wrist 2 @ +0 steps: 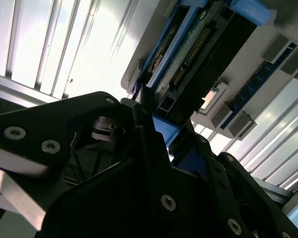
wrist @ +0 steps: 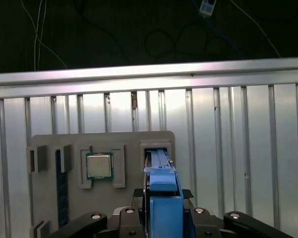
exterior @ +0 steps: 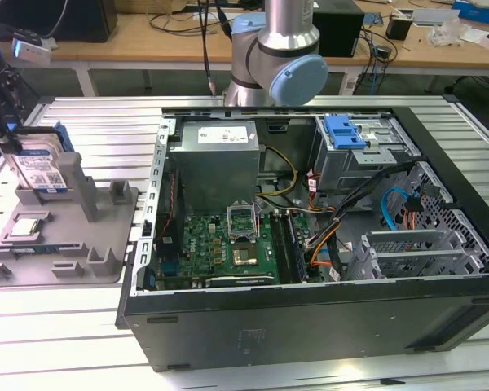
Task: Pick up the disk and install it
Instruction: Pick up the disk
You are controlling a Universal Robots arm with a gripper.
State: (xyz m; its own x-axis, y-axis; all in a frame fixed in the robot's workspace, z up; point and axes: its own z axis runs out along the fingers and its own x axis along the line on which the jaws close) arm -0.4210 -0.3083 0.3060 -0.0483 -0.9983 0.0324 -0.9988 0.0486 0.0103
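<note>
Blue-framed disk (exterior: 39, 167) pinched at its grey holder (exterior: 65, 244)
Gripper (wrist: 161, 215) squeezes the disk from both sides. It stands on edge in a slot, likely so it is easy to grab, well apart from the computer case (exterior: 310, 326).

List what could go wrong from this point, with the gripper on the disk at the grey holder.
1. The gripper appears to clamp only the blue carrier edge of the disk. The plastic could flex or slip, tilting the disk.
2. The disk stands in a slot of the grey holder. An off-axis pull might jam it or drag the holder.
3. Loose cables cross the open case near the drive bay and could snag the disk.
</note>
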